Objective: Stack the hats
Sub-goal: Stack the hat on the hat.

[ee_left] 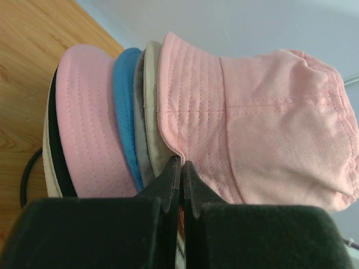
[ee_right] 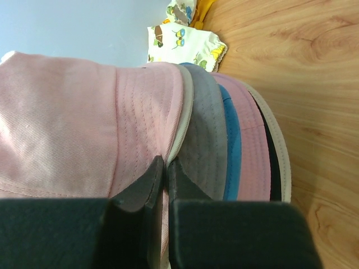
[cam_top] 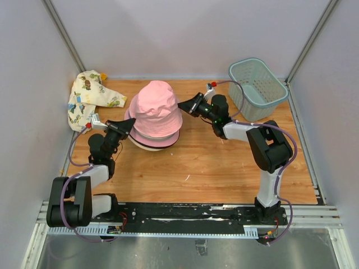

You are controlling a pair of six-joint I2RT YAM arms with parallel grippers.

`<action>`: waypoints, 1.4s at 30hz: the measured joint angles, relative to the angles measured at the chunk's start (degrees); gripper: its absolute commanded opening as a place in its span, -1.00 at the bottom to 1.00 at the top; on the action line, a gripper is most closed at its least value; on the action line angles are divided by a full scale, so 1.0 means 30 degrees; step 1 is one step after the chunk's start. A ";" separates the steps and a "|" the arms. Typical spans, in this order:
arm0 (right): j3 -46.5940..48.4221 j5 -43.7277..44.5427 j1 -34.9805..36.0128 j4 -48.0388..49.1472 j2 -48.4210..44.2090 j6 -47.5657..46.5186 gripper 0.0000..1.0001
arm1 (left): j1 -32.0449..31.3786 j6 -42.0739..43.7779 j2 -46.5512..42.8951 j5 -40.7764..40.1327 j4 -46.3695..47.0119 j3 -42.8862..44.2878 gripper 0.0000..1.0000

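Closest to the lenses: left gripper (ee_left: 180,168), fingers pressed together, tips at the brim edge of the top pink hat (ee_left: 269,123); can't tell if fabric is nipped there. Right gripper (ee_right: 165,165) also closed, w/ a strip of pink brim caught btwn its fingers. They meet the stack of hats (cam_top: 154,131) from opposite sides. Stack sits left of ctr on the desk (cam_top: 224,168), nearer the far edge than the near one. Bare wood runs from stack to near edge and toward right edge. Basket (cam_top: 258,89) sits in far right corner, printed cloth (cam_top: 90,98) in far left corner, near the stack. Walls close off left, far & right edges. Left wrist view shows brim layers the top view mostly hides: cream hat (ee_left: 150,101), grey hat (ee_left: 138,112), teal-blue hat (ee_left: 126,106), second pink hat (ee_left: 84,117), black hat (ee_left: 56,145), bottom cream hat (ee_left: 49,162). Only the top view shows the basket.
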 measured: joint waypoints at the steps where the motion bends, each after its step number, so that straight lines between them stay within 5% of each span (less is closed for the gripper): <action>1: 0.0335 -0.0095 0.0000 -0.0270 0.0168 -0.0095 -0.99 | -0.0007 -0.0095 -0.0255 -0.0044 -0.0015 -0.0138 -0.96; 9: 0.0313 0.0109 0.0000 -0.1537 -0.0481 -0.0794 -0.99 | -0.0036 -0.0277 -0.1588 -0.0364 -0.1625 -0.0291 -0.75; 19: -0.3366 0.0918 0.0000 -0.1268 -0.3541 -0.0867 -0.94 | -0.0036 -0.0423 -0.0022 -0.0095 -0.1887 0.0262 -0.58; 27: -0.4226 0.1450 0.0000 -0.1406 -0.3927 -0.1144 0.27 | -0.0058 -0.0444 -0.0291 -0.0299 -0.3213 0.0248 -0.19; 39: -0.4430 0.4211 0.0000 -0.8459 -0.8947 -0.6623 0.68 | -0.0066 0.2295 -0.4517 -0.2448 -1.1060 0.2091 0.30; 42: -0.4386 0.5829 0.0000 -1.0761 -1.0418 -0.8524 0.94 | -0.0073 0.3067 -0.5909 -0.3308 -1.2677 0.2149 0.33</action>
